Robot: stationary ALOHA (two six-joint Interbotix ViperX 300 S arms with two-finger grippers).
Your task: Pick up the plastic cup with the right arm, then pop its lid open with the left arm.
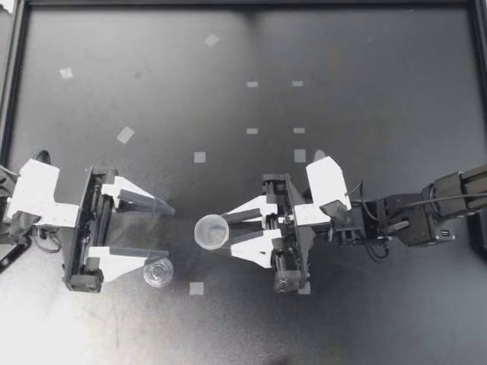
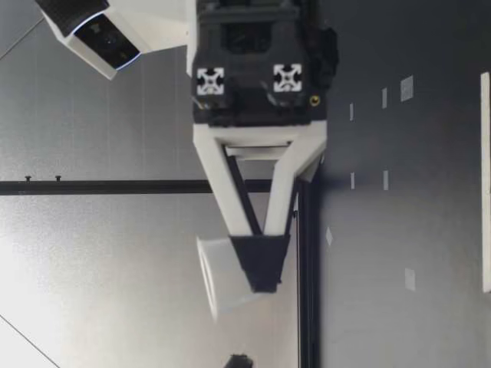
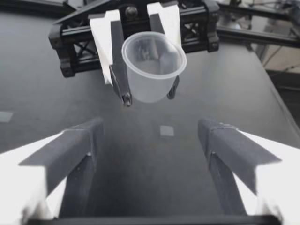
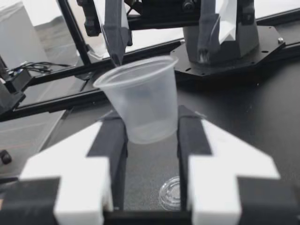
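Pinching a translucent cup (image 1: 210,232) from two sides with the right gripper (image 1: 227,231), narrowed to the cup's width and pressed against its wall below the rim. Held clear above the table (image 1: 365,114) near its middle, mouth up and a little tilted when seen from table height (image 2: 226,280). Facing the left gripper (image 1: 169,229), spread wide with nothing between its fingers (image 3: 70,150); only bare table between them in the left wrist view, with the held cup ahead. Just beside the outer side of one left finger, perhaps touching it: a small clear lid lying on the table.

Looks light, thin-walled and springy, so likely to buckle or pop free under a hard squeeze. Smooth too, and probably slippery. Appears empty, so little weight to carry. Best taken across the wall a little under the rim, where likely stiffest, with gentle pressure.

A small clear round thing (image 4: 169,192) on the table under the right gripper in its wrist view. A lid, seemingly the same as the one by the left gripper. Only partly in view beside the held cup in the low view: a dark tip (image 2: 239,360), too little showing to name. Scattered over the table, pale tape squares (image 1: 199,157).
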